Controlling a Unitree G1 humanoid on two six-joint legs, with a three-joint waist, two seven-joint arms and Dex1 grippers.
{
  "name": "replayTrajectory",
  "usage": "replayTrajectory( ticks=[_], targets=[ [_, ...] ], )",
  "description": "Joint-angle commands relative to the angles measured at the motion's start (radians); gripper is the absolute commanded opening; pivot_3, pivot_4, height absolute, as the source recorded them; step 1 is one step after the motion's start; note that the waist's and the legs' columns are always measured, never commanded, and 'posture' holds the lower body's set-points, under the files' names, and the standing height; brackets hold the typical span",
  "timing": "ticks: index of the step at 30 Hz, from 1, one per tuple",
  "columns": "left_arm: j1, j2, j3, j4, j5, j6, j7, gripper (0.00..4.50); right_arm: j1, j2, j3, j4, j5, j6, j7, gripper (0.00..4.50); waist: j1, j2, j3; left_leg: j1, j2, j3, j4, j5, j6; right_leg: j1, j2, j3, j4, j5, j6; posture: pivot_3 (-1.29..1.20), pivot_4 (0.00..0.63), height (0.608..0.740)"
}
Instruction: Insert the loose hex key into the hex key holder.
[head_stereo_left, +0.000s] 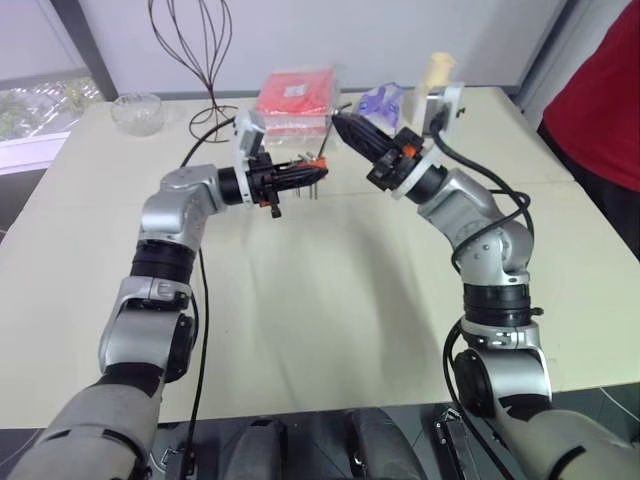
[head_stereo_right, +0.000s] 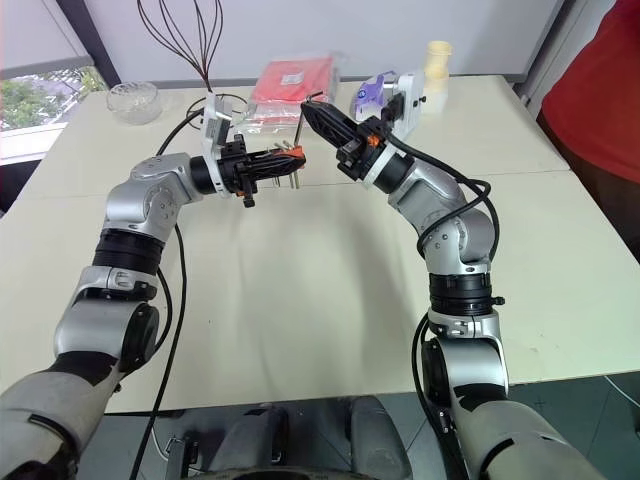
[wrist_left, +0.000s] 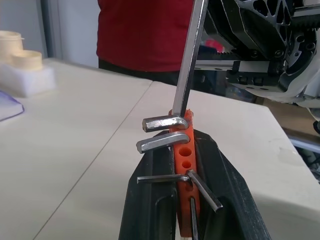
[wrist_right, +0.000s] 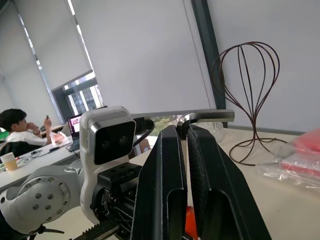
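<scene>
Left eye view: no brand or label can be read; the red package (head_stereo_left: 296, 97) at the far edge of the table carries a small white patch whose print is too small to make out. The table (head_stereo_left: 330, 290) is a pale cream top standing before a light wall, with a window to its left. Going left to right past the red package: a glass bowl (head_stereo_left: 137, 112) well to its left, a dark wire stand (head_stereo_left: 205, 40) just to its left, then a purple packet (head_stereo_left: 383, 100) and a cream jar (head_stereo_left: 439, 70) to its right. A person in a red top (head_stereo_left: 600, 90) stands well to its right, beyond the table's edge.

Just in front of the red package, above the table, the left claw (head_stereo_left: 305, 173) is closed on the orange hex key holder (wrist_left: 183, 150), which sits clamped between its two black fingers (wrist_left: 150, 200) with several short keys sticking out. The right claw (head_stereo_left: 345, 128), a little to the right, is pinched narrow on the loose hex key (wrist_left: 189, 60). The key's long leg reaches down to the holder's upper end and meets it there; whether the tip is in a hole cannot be told.
</scene>
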Motion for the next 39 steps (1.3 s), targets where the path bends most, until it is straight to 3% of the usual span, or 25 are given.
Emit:
replayTrajectory(
  ticks=[1,39],
  targets=[
    [-0.022,0.009,0.038,-0.035,-0.018,-0.039,-0.004,0.0,-0.007,-0.013,0.01,0.01,-0.011,0.014,-0.001,0.07,0.0,0.0,0.0,0.0,0.0,0.0,0.0,0.0,0.0,0.0,0.0,0.0,0.0,0.0,0.0,0.0,0.15,0.74],
    [-0.005,0.002,-0.016,0.044,0.099,-0.2,-0.016,0.0,-0.027,-0.047,0.007,-0.027,-0.003,0.032,0.031,0.07,0.0,0.0,0.0,0.0,0.0,0.0,0.0,0.0,0.0,0.0,0.0,0.0,0.0,0.0,0.0,0.0,0.15,0.74]
  ],
)
